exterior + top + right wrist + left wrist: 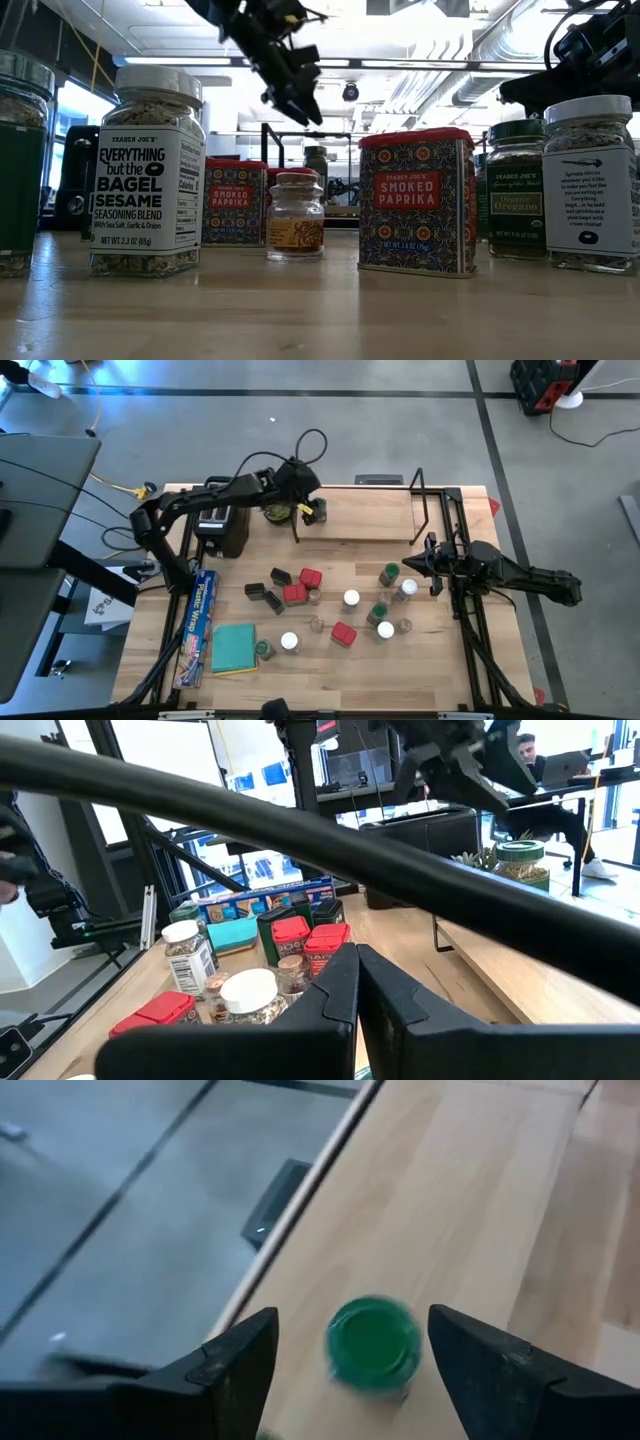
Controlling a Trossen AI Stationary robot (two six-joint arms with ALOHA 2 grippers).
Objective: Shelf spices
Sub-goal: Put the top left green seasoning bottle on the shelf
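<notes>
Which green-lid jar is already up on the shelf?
The green-lid jar at the shelf's left end, under the open left gripper. All the other green-lid jars stand down on the table.

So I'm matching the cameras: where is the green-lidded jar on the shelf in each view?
High view: green-lidded jar at the shelf's left end, by the left tool.
Low view: far back, centre.
Left wrist view: between the open fingers.
Right wrist view: on the plank, right side.
Shared landmark: the shelf.
</notes>
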